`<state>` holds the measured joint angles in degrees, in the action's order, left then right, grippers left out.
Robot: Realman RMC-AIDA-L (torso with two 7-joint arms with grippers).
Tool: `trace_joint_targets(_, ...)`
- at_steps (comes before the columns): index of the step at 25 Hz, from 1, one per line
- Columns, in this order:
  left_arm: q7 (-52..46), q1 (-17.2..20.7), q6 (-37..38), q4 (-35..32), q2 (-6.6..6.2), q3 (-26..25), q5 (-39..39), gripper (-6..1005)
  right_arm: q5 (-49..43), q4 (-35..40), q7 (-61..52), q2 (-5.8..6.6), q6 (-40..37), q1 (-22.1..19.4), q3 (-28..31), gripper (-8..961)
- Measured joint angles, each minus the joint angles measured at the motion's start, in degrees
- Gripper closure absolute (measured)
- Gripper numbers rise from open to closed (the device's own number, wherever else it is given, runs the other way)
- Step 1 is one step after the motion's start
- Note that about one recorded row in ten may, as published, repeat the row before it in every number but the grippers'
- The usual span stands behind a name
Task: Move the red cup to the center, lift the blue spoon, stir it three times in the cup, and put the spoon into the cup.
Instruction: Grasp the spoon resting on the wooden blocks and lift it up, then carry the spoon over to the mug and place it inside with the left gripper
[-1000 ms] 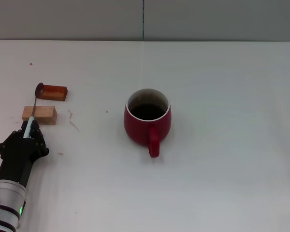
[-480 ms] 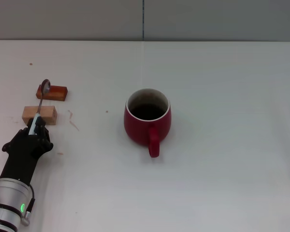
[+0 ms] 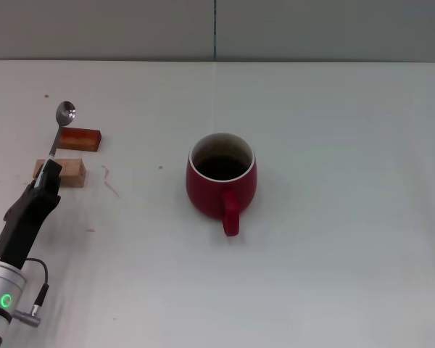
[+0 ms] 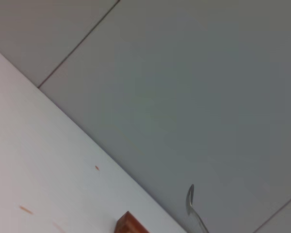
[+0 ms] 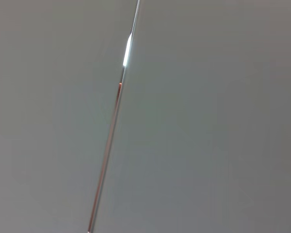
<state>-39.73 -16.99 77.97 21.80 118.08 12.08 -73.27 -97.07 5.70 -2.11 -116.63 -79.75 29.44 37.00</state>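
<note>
We see the red cup (image 3: 221,179) upright at the desk's (image 3: 333,145) center, handle toward us. At far left, the left gripper (image 3: 51,172) has its fingers clamped on the blue spoon (image 3: 60,125), bowl raised above two wooden blocks (image 3: 80,138).

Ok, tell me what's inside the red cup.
The cup shows a cream inner rim and a dark inside; the head view can't tell liquid from dark glaze. No spoon is in it: the spoon is held up by the left hand over the blocks.
</note>
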Motion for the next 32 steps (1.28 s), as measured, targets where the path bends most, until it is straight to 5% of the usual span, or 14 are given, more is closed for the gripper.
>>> trace_joint_targets(19, -21.0, -0.2, 18.0, -19.5, -0.04, 0.6, -15.6, 844, 0.0, 0.0, 0.0, -0.21, 0.0, 0.0, 0.0, 305)
trace_joint_targets(32, -33.5, -3.8, 29.9, -41.0, -0.20, 9.7, -18.3, 839, 0.4, 0.0, 0.0, -0.97, -0.1, -1.7, 0.5, 304)
